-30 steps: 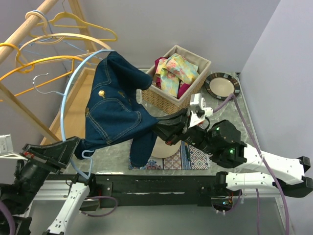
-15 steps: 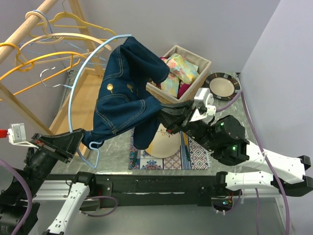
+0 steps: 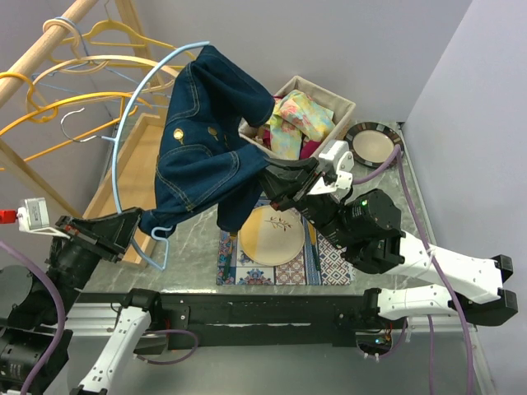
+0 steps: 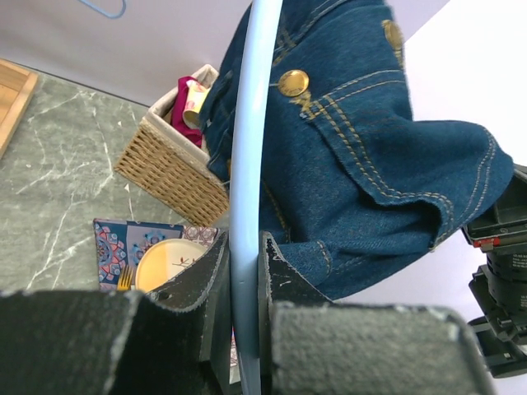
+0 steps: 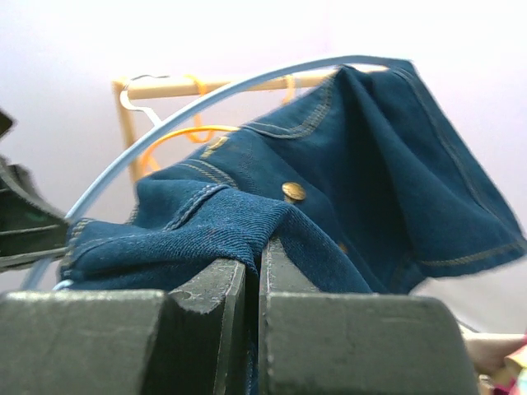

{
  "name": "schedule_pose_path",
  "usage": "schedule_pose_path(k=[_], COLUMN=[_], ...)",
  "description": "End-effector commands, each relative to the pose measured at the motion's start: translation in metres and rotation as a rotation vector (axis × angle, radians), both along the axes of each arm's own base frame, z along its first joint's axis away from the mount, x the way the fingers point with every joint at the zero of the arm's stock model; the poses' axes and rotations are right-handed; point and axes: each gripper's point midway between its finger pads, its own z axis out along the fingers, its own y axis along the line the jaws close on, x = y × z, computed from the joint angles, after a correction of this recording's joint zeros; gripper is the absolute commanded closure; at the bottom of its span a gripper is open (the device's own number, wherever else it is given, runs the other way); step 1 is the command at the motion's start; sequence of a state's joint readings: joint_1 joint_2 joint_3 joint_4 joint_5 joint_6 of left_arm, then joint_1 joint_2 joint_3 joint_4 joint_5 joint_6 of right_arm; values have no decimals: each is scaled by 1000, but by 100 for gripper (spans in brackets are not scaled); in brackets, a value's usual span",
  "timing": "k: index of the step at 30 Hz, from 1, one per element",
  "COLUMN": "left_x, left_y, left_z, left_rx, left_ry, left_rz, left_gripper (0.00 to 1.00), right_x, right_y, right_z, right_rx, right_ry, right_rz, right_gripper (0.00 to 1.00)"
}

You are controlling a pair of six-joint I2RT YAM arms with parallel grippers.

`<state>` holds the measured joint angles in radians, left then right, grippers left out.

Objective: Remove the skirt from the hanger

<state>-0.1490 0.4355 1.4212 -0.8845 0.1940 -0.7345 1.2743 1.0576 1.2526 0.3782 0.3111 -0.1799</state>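
- Left claw (image 4: pixel 244 262): clamped on the blue hanger (image 4: pixel 249 148), which rises straight above it.
- Right claw (image 5: pixel 254 265): pinching a fold of the denim skirt (image 5: pixel 354 164) draped above it.

dark blue denim skirt (image 4: pixel 370 164) with brass buttons drapes bunched over the raised, tilted light-blue hanger (image 4: pixel 249 164).
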Motion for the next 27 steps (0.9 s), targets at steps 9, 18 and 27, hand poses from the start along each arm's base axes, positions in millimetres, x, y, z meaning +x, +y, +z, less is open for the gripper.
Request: schedule_pose_path(k=[9,18,27], left_x=[21,28,17], left_y=[52,60,22], left_z=[-38,-43,-10], left_rx=[139,164,163], left_ry=[108,125,-46], left_rz=[296,342,132], left_gripper=[99,99,99], right_x=[-8,-20,-69], right_y=[-213,-239,-106], right_z=[144,149,170], right_rx=[833,894,425], right_ry=[-59,-72,-263], right_rz=[-274,-246,209], right_gripper=[100,100,100])
